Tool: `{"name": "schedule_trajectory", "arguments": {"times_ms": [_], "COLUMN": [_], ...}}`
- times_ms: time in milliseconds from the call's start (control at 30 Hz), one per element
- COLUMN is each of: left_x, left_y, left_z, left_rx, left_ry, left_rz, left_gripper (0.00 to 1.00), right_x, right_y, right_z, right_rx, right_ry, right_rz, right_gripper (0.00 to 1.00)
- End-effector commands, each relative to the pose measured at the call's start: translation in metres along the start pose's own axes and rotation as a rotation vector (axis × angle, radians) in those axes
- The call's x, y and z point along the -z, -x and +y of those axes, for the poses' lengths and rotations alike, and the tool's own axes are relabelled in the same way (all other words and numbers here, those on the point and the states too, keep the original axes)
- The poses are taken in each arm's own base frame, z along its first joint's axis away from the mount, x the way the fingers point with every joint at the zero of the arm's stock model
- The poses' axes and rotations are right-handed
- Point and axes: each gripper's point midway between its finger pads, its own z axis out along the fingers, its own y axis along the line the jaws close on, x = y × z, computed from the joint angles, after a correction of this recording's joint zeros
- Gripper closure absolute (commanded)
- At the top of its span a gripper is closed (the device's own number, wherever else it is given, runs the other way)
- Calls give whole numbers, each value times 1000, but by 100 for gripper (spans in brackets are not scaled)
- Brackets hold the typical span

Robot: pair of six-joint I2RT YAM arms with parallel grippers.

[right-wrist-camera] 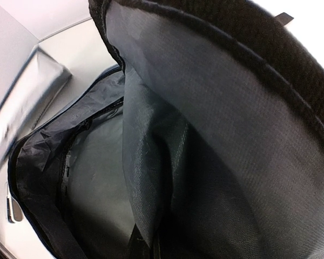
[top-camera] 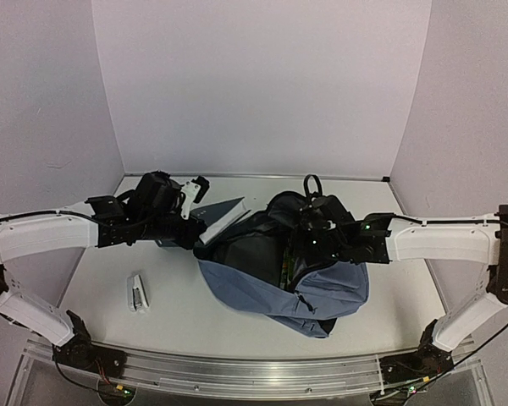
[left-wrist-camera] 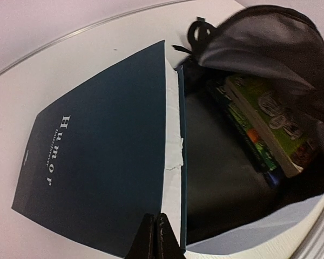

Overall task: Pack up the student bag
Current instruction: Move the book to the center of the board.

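The student bag [top-camera: 271, 292] lies right of centre, blue-grey outside and dark inside, its mouth facing left. My right gripper [top-camera: 309, 241] is at the top flap, shut on a fold of the grey lining [right-wrist-camera: 151, 178] and holding the mouth up; its fingertips [right-wrist-camera: 143, 251] barely show. My left gripper [left-wrist-camera: 155, 237] is shut on the near edge of a dark blue book [left-wrist-camera: 97, 162] titled "Humor". The book [top-camera: 224, 216] is tilted at the bag's opening. Inside the bag [left-wrist-camera: 270, 48], green-covered books [left-wrist-camera: 270, 127] stand against the far side.
A small white stapler [top-camera: 137, 292] lies on the table at front left. Walls close off the table at the back and both sides. A metal rail [top-camera: 254, 372] runs along the near edge between the arm bases.
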Motion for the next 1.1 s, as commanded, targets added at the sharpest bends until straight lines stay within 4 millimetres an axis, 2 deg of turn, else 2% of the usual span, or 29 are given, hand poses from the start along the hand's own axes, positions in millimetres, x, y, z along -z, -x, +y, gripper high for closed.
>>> {"name": "schedule_trajectory", "arguments": {"times_ms": [0, 67, 167, 233, 367, 500, 633, 733, 800, 1067], "left_x": [9, 7, 7, 12, 31, 43, 48, 44, 43, 23], "left_y": [-23, -39, -53, -52, -36, -35, -45, -57, -61, -74], "left_z": [-44, -51, -53, -53, -48, -26, -2, 25, 40, 61], "left_rx": [71, 88, 157, 220, 372, 609, 839, 1013, 1067, 1183], "left_ry": [-150, -155, -148, -155, -173, -110, -128, -193, -199, -250], "left_rz": [54, 106, 144, 133, 34, -32, -72, -107, -149, -167], "left_gripper": [100, 99, 80, 64, 37, 19, 9, 7, 5, 0], "right_x": [-6, -6, -6, -5, -4, -4, -5, -6, -6, -2], "right_y": [5, 6, 5, 4, 2, 2, 3, 2, 2, 1], "right_z": [-6, -6, -8, -9, -11, -10, -6, -4, -3, -2], "right_rx": [-10, -11, -11, -10, -16, -18, -14, -12, -13, -27], "right_ry": [-38, -38, -40, -41, -42, -37, -27, -21, -13, 6], "right_rz": [-35, -35, -34, -33, -31, -27, -25, -19, -15, -13], "right_gripper": [100, 100, 100, 100, 100, 100, 100, 100, 100, 100]}}
